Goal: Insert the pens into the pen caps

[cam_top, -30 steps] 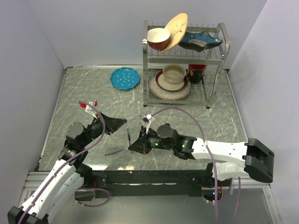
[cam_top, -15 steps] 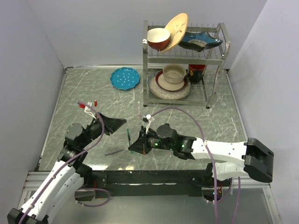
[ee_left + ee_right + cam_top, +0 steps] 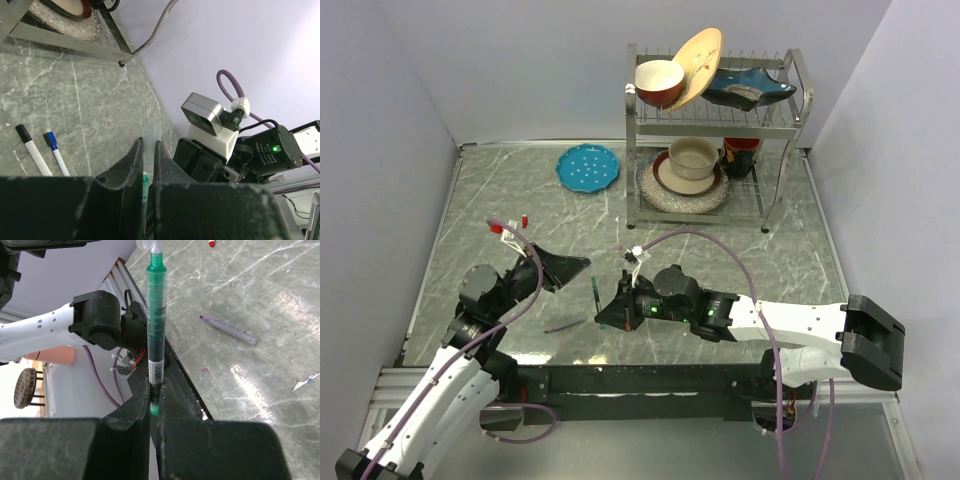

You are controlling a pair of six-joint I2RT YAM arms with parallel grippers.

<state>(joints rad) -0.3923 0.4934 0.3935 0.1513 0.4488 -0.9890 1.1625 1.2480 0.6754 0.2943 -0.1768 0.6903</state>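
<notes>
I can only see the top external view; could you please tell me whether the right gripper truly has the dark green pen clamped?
Observer: Yes, the right gripper is shut on the dark green marker pen near one end.
Operator: And the left gripper?
Observer: The left gripper is shut on a short, pale translucent tube.
Operator: Any other pens nearby?
Observer: A black-ended white pen and a blue-ended white pen lie side by side on the grey marble table.

Top view: high at the near edge, looking down on the bench (image 3: 520, 200). Wrist views: close, facing each other across the green pen (image 3: 156, 315).
</notes>
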